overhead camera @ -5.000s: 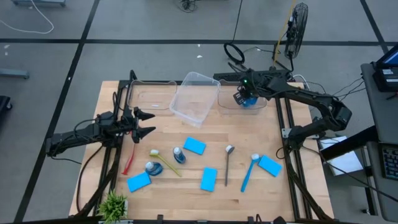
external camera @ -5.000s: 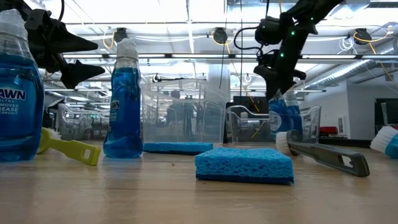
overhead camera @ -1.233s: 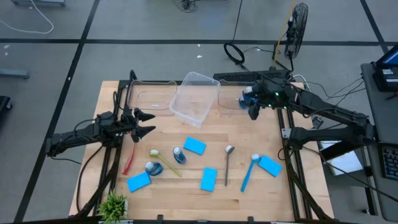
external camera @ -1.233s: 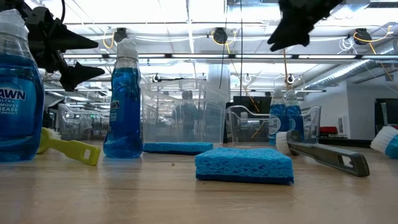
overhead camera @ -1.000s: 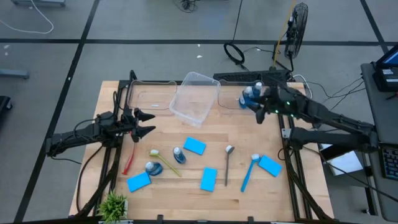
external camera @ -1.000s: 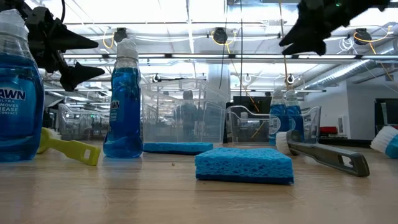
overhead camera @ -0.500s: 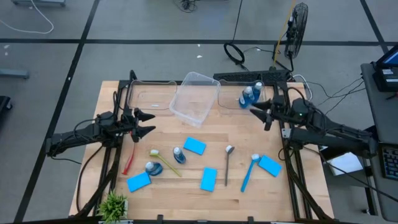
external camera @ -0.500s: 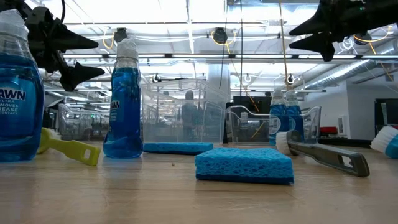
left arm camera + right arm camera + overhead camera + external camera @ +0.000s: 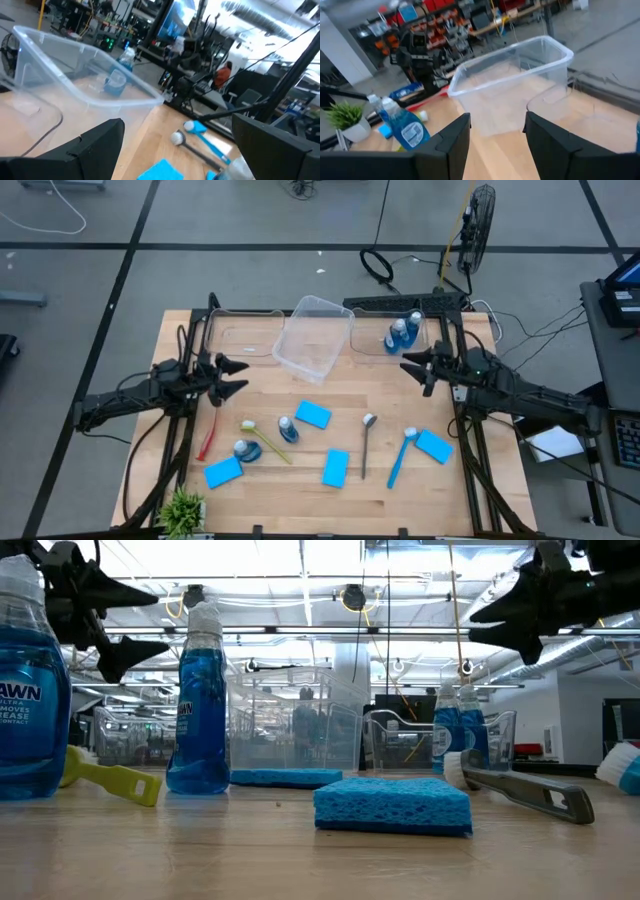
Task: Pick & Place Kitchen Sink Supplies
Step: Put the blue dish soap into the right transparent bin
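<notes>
Two small blue bottles (image 9: pixel 403 332) stand in the clear bin (image 9: pixel 368 346) at the far right. On the table lie two more blue bottles (image 9: pixel 287 429) (image 9: pixel 243 450), several blue sponges (image 9: pixel 313 415), a red brush (image 9: pixel 208 438), a yellow brush (image 9: pixel 266 442), a blue brush (image 9: pixel 399 457) and a grey spoon-like tool (image 9: pixel 366 443). My right gripper (image 9: pixel 413 372) hangs open and level just near of that bin, high above the table (image 9: pixel 475 628). My left gripper (image 9: pixel 246 376) waits open at the left, also raised (image 9: pixel 160 622).
A tilted clear bin (image 9: pixel 313 338) sits at the far middle and a flat clear bin (image 9: pixel 240 340) at the far left. A small green plant (image 9: pixel 183 508) stands at the near left corner. Bare wood lies between the two grippers.
My right arm has drawn back toward the table's right edge and risen a little, and its gripper has tipped up from slanting downward to level. Its fingers stay apart with nothing between them. The bottles in the bin have kept still.
</notes>
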`<state>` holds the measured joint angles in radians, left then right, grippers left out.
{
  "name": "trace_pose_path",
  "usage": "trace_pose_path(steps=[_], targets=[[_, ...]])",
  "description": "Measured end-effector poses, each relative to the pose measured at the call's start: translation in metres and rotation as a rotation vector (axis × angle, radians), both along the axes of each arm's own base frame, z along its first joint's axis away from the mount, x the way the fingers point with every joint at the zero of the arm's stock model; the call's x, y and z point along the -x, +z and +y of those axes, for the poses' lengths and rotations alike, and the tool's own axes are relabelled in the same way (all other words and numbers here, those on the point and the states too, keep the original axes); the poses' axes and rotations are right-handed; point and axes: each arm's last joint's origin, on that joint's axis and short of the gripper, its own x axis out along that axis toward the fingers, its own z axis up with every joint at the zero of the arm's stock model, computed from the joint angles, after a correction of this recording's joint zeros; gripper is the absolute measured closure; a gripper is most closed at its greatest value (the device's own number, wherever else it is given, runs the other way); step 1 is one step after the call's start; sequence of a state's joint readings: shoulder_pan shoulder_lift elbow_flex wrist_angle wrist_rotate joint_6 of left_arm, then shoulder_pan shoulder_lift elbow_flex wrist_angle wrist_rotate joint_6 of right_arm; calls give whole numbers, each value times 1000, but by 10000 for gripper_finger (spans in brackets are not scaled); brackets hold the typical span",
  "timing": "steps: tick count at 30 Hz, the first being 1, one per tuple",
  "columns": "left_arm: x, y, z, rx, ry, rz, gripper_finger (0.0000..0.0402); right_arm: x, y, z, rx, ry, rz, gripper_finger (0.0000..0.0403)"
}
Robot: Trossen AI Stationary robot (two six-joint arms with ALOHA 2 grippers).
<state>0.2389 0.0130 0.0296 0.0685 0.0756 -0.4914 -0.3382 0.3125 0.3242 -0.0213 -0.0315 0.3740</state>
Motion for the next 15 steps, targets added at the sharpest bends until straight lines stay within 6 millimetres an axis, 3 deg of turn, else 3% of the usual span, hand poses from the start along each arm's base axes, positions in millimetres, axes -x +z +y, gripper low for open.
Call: trace_pose_path(steps=[8, 15], targets=[[2, 12, -1, -31, -3, -72, 36, 2, -19, 1, -5, -2, -178, 225], [9, 46, -4, -78, -44, 30, 36, 2, -34, 0, -9, -1, -233, 225]])
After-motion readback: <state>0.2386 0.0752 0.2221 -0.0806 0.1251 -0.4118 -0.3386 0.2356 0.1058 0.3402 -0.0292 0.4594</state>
